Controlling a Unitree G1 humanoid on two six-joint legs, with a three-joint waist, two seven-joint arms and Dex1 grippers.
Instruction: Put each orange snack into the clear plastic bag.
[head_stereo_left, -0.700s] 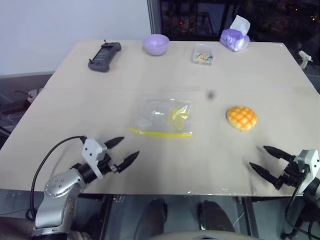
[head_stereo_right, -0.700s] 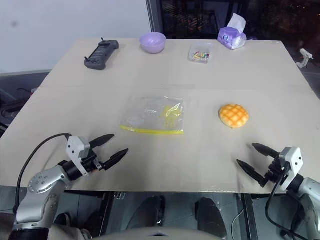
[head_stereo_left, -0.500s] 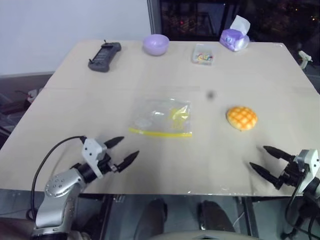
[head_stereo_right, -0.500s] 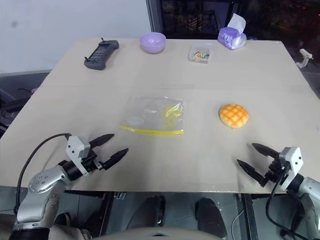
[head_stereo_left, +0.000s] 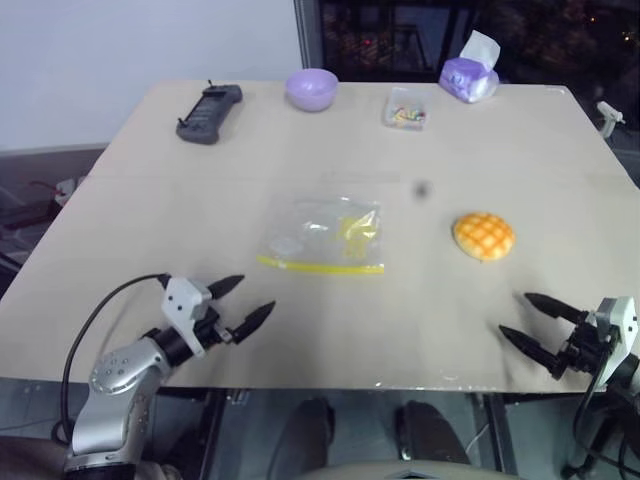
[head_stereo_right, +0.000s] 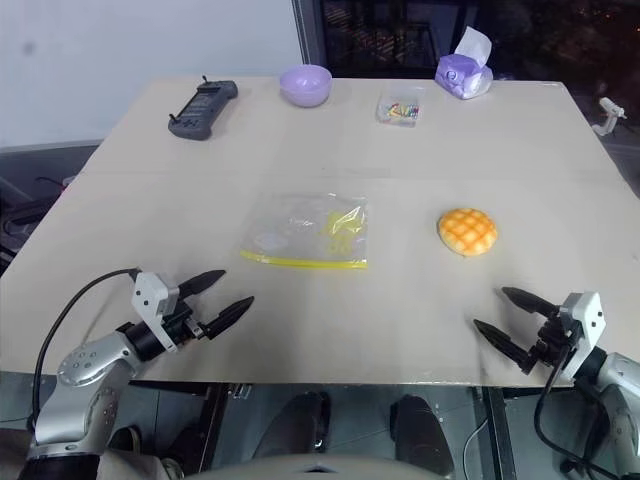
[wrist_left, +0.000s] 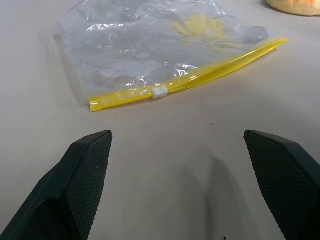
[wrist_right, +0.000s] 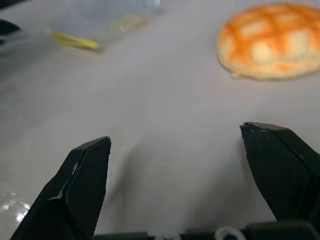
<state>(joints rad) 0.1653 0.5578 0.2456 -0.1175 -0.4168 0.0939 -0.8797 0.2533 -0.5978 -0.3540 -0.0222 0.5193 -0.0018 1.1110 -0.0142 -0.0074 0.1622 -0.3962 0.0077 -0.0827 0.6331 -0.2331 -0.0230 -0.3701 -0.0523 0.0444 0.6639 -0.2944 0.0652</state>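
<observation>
While both arms hover low over the near edge of the bench (head_stereo_left: 120, 210), the left pincer (head_stereo_left: 246, 300) and the right pincer (head_stereo_left: 530, 322) stand wide apart and empty. Just ahead of the left pincer lies the clear plastic bag (head_stereo_left: 322, 233), flat, its yellow seal strip (wrist_left: 190, 77) toward that pincer. Ahead of the right pincer, well apart from it, sits the orange snack (head_stereo_left: 483, 235), beside the bag and outside it.

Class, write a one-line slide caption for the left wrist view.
Open left gripper faces the flat clear bag and its yellow seal strip on the table.
</observation>
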